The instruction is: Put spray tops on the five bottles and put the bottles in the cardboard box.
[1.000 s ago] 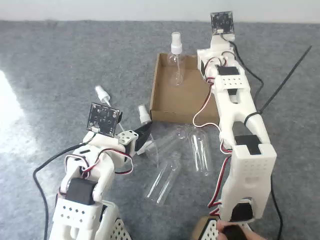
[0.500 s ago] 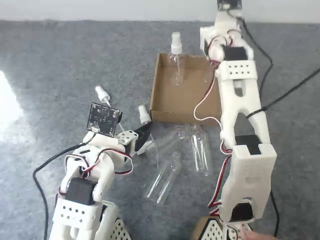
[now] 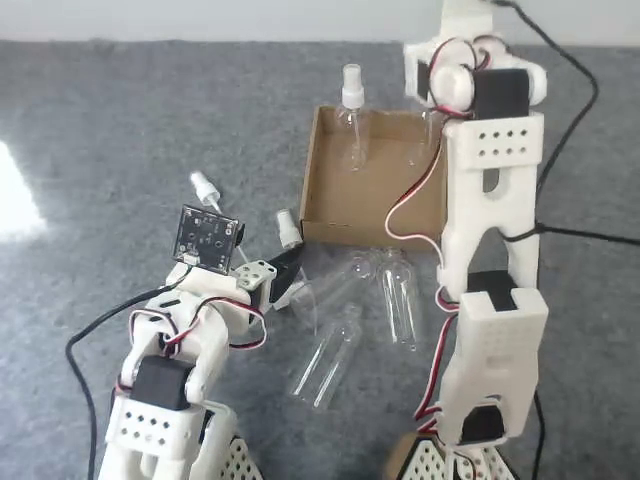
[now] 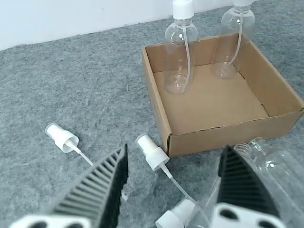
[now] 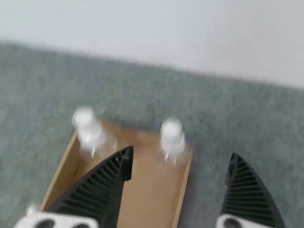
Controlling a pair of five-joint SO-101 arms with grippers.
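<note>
The cardboard box (image 3: 365, 200) sits at the far middle of the grey carpet. Two clear bottles with white spray tops stand upright in it, one (image 3: 353, 120) (image 4: 180, 52) (image 5: 90, 130) at the far left corner, the other (image 3: 424, 140) (image 4: 232, 42) (image 5: 172, 137) partly behind the right arm (image 3: 485, 130). My right gripper (image 5: 175, 187) hangs open, high above the box (image 5: 152, 194). Three uncapped bottles (image 3: 328, 355) (image 3: 400, 298) (image 3: 345, 275) lie in front of the box. My left gripper (image 4: 168, 190) (image 3: 288, 272) is open low over a loose spray top (image 4: 152, 153) and a lying bottle (image 4: 266, 161).
Another loose spray top (image 3: 205, 188) (image 4: 61, 137) lies left of the box on the carpet. A third spray top (image 4: 175, 217) rests just under the left gripper. Red and white wires hang along the right arm over the box's right side.
The right arm has lifted up and back from the box. A second capped bottle now stands partly uncovered in the box. The left arm has not moved.
</note>
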